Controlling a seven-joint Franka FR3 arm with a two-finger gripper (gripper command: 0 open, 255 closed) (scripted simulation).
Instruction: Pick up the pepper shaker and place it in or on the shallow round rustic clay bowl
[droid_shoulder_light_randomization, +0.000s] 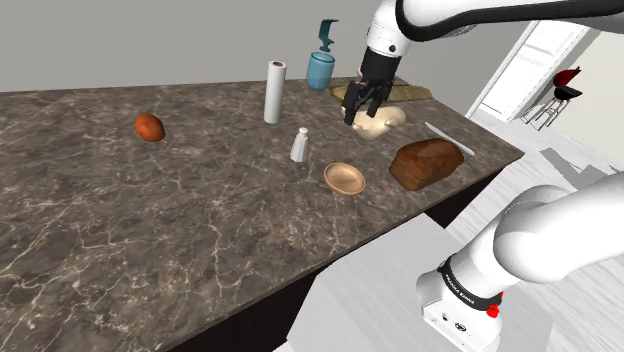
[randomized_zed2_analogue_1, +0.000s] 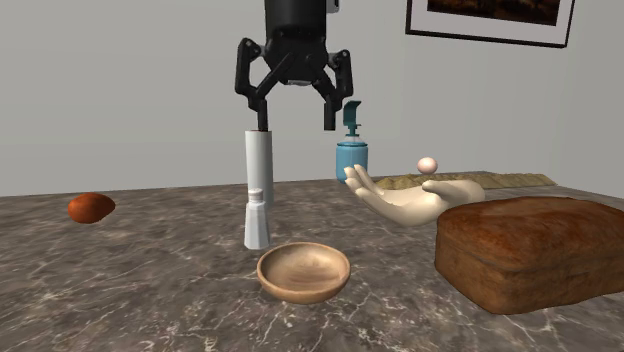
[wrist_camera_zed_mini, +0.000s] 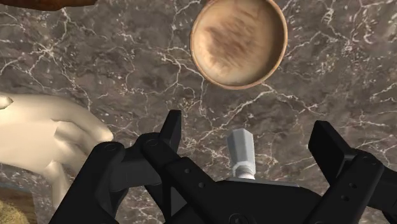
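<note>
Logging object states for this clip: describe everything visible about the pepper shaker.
The pepper shaker is small and pale grey-white, wide at the base and tapering to a narrower faceted top. It stands upright on the dark marbled counter, near the shallow brown bowl but apart from it. The open gripper hangs above it without touching; only the counter touches it.

A small pale grey pepper shaker (droid_shoulder_light_randomization: 300, 145) stands upright on a dark brown counter (droid_shoulder_light_randomization: 150, 220) veined with white. It is wider at the base, narrows towards a ringed neck, and has a faceted cap. Near it, not touching, a shallow round bowl (droid_shoulder_light_randomization: 344, 178) sits upright and empty, tan-brown with a mottled inside. In the shoulder view the shaker is up and left of the bowl; in the second exterior view it stands just behind it.
</note>
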